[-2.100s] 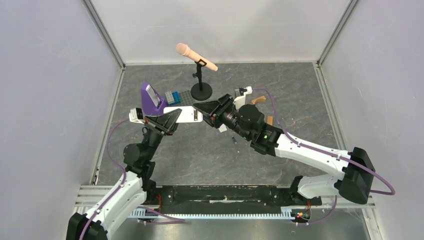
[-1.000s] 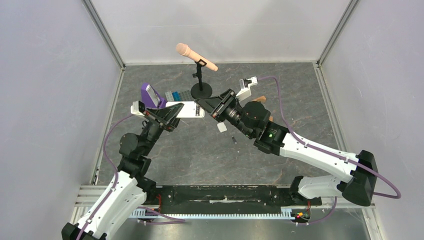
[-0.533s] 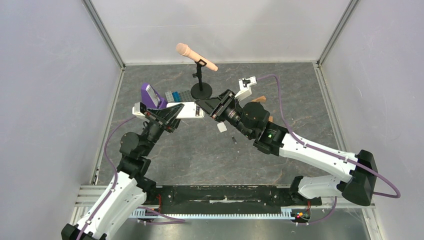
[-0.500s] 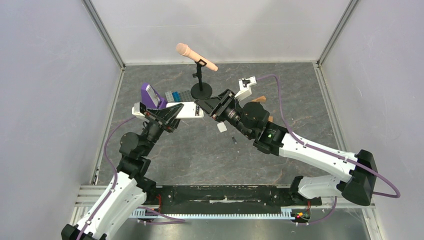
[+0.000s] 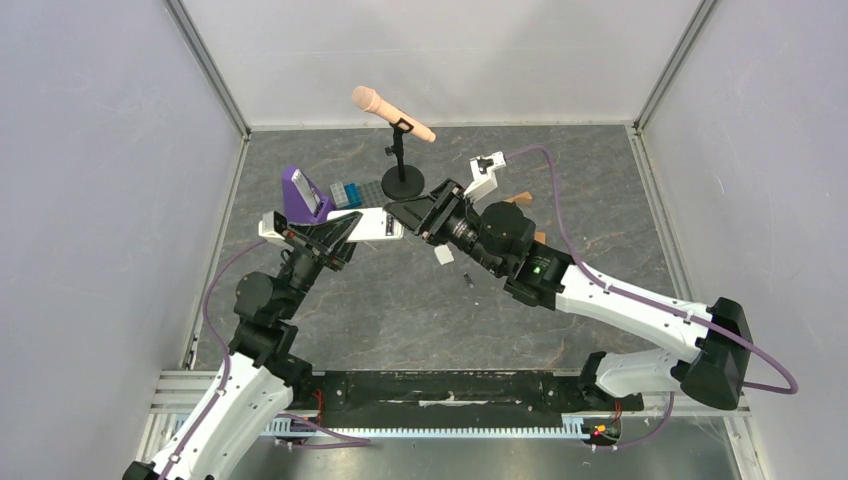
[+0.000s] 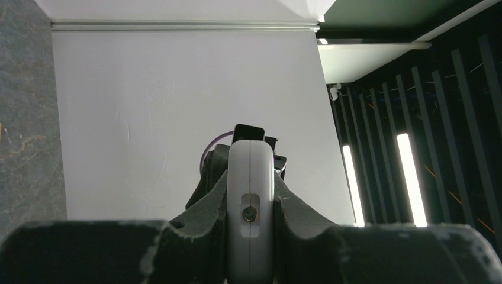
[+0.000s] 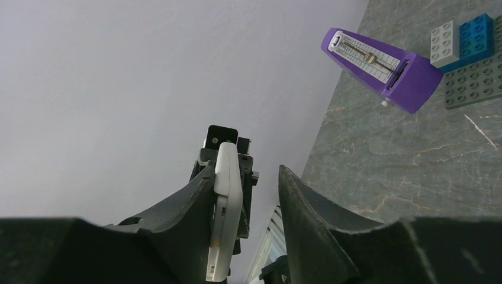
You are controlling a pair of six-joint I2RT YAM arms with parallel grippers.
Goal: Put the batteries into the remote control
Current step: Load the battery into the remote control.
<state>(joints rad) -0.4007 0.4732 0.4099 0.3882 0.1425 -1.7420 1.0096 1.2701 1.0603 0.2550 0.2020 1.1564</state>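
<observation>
Now the left fingers (image 6: 207,207) stay closed on the remote control (image 6: 250,189), held edge-on above the table (image 5: 400,310), near the purple metronome (image 7: 385,65). The right fingers (image 7: 305,219) stand open around its other end, and one touches it. Both wrists have shifted slightly left in the last half second. One battery (image 5: 467,278) lies on the table, so I judge that loading is not finished. Both arms reach inward with wrists raised.
</observation>
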